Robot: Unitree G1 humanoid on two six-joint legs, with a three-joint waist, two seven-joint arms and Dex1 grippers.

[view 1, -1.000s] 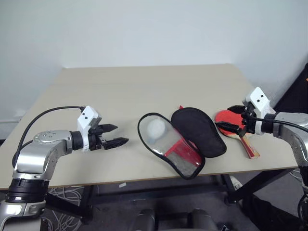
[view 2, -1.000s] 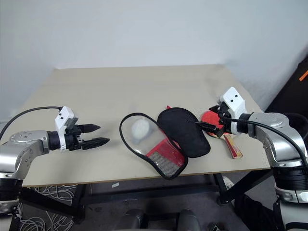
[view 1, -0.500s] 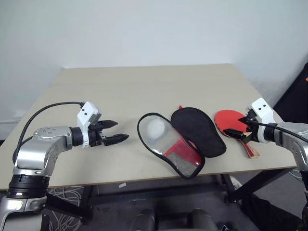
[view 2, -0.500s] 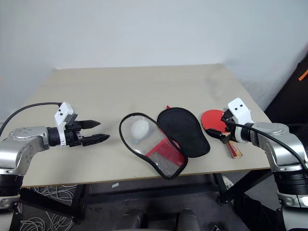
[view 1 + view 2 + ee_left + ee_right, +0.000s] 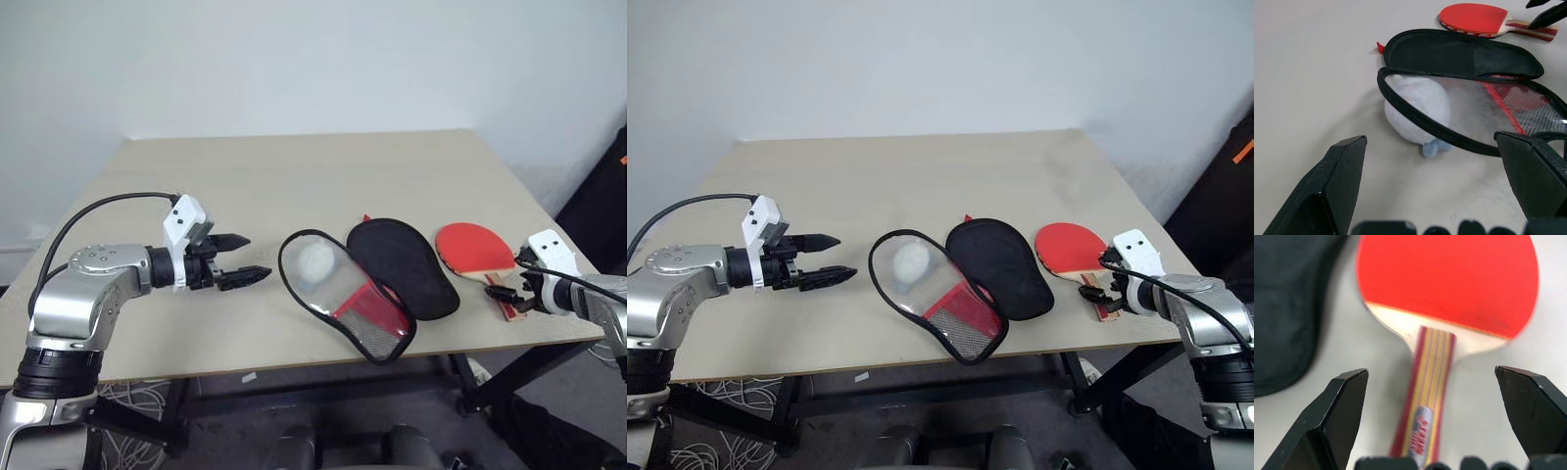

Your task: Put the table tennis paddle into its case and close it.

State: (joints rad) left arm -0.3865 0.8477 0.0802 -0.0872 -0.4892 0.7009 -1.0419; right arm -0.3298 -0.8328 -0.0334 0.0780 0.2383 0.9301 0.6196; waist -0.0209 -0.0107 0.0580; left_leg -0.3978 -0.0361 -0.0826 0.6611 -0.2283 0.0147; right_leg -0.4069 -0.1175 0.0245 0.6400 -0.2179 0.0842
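Lying unzipped near the front edge of the beige table (image 5: 294,166), the black, red-trimmed paddle-shaped case (image 5: 367,284) gaped between both empty, wide-open black two-fingered grippers, left (image 5: 245,259) and right (image 5: 509,291); the red wooden-handled paddle (image 5: 477,250) lay beside it, by the right gripper.

Right gripper (image 5: 509,289): lower and farther right than before, off the table tennis paddle (image 5: 476,249) blade, now at its handle end, jaws spread. Left gripper (image 5: 247,258): slightly higher.
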